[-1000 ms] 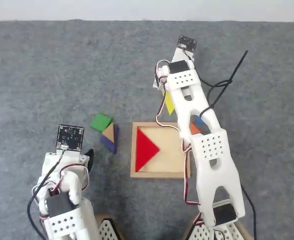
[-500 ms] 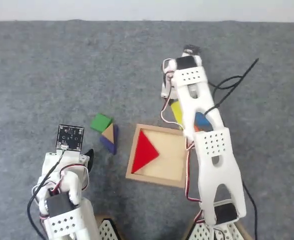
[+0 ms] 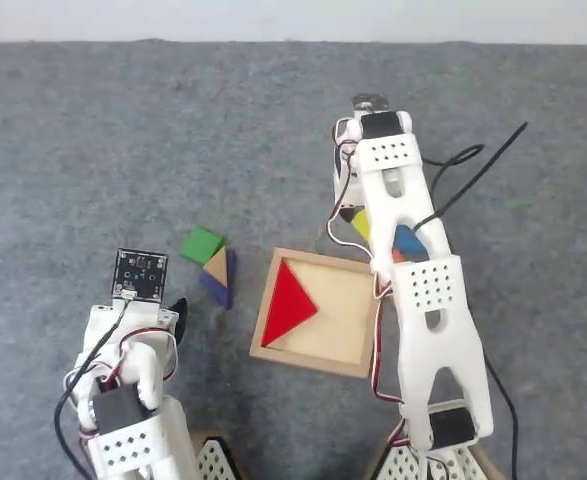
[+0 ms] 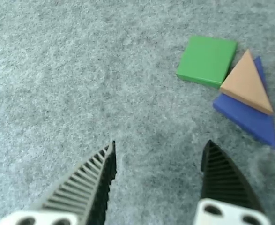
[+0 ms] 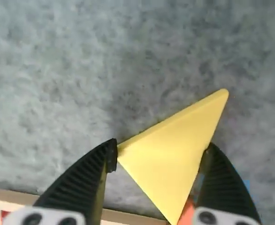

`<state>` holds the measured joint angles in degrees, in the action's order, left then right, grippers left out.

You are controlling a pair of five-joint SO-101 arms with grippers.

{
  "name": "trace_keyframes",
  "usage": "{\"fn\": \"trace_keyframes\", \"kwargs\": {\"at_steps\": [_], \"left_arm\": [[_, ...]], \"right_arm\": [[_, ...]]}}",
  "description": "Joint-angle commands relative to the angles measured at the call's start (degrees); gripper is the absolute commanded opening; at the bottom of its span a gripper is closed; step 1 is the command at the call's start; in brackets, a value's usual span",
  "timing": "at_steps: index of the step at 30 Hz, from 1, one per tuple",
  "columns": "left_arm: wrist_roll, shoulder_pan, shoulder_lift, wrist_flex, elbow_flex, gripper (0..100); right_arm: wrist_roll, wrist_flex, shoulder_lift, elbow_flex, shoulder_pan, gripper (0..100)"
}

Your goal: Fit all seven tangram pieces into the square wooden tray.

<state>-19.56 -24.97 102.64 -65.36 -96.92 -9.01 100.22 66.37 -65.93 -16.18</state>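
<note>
The right tool (image 5: 159,151) grips a yellow triangle (image 5: 184,136), its two dark ribbed fingers (image 5: 92,176) pressed against opposite edges of the piece and parted only as far as its width. Whether the triangle rests on the grey surface (image 3: 93,140) or hangs just above it cannot be told. From the high view, the white right arm (image 3: 423,300) stretches across the right side of the wooden tray (image 3: 318,355), and the yellow triangle shows just beyond the tray's far right corner. The tray sits slightly askew between the two arms. A red triangle (image 3: 288,302) lies flat inside it, in the half nearer the left arm, and the rest of the tray floor is bare wood. A blue piece (image 3: 406,240) and an orange piece (image 3: 398,256) peek out from under the right arm, just beside the tray's far right edge.

The left tool (image 4: 158,173) hovers over bare surface near its base, its jaws spread wide and holding nothing. Ahead of it, to the left of the tray, three pieces cluster together: a green square (image 4: 206,61), a tan triangle (image 4: 246,86) just beside it, and a blue triangle (image 4: 247,117) that the tan triangle partly overlaps. All three lie well apart from the left tool's fingertips.
</note>
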Motion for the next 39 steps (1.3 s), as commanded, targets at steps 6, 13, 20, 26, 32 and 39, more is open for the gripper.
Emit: {"fn": "trace_keyframes", "kwargs": {"at_steps": [6, 13, 20, 26, 32, 39], "left_arm": [[-0.62, 0.00, -0.26, 0.18, 0.40, 28], [-0.62, 0.00, -0.26, 0.18, 0.40, 28], [-0.62, 0.00, -0.26, 0.18, 0.40, 28], [-0.62, 0.00, -0.26, 0.18, 0.40, 28], [-0.62, 0.00, -0.26, 0.18, 0.40, 28], [-0.62, 0.00, -0.26, 0.18, 0.40, 28]], "right_arm": [[7.38, 2.42, 1.98, -0.62, 0.66, 19.1], [9.58, 2.42, 1.80, -0.09, 0.84, 13.6], [10.73, 2.68, -2.59, -0.97, 0.75, 12.9], [12.66, 2.86, -7.78, -0.18, -0.22, 12.9], [15.91, 2.77, -17.45, 8.88, -1.80, 13.0], [18.46, 2.42, -28.79, 19.34, -5.67, 13.1]]}}
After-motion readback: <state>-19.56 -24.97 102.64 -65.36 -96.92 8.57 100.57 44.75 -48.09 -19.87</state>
